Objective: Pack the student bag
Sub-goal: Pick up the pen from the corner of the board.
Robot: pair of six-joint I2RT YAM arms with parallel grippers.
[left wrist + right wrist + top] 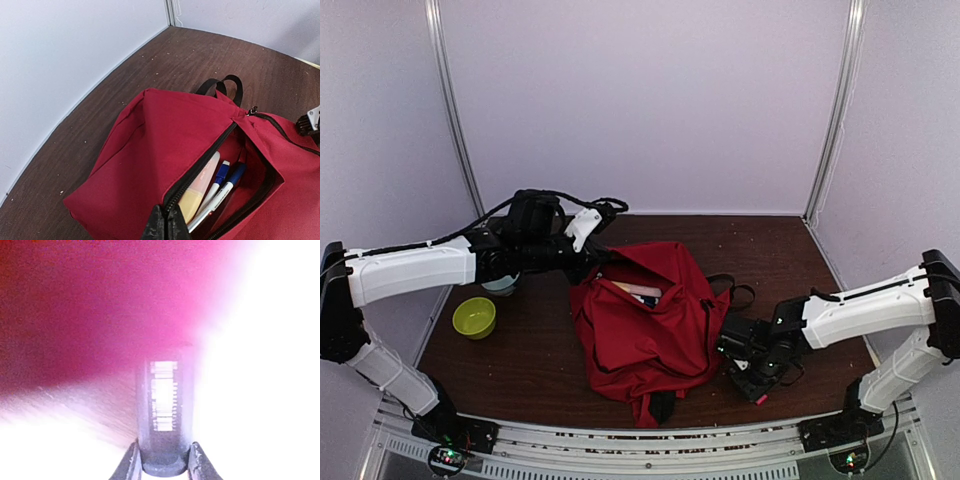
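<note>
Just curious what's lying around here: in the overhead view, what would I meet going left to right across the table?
Green bowl → red backpack → right tool.

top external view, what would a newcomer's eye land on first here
The red backpack lies in the middle of the dark brown table, by far the biggest thing there, its zip open on a few pens inside. The left pincer is shut on the zip edge at the bag's far-left corner. A lime green bowl sits near the table's left edge.
</note>
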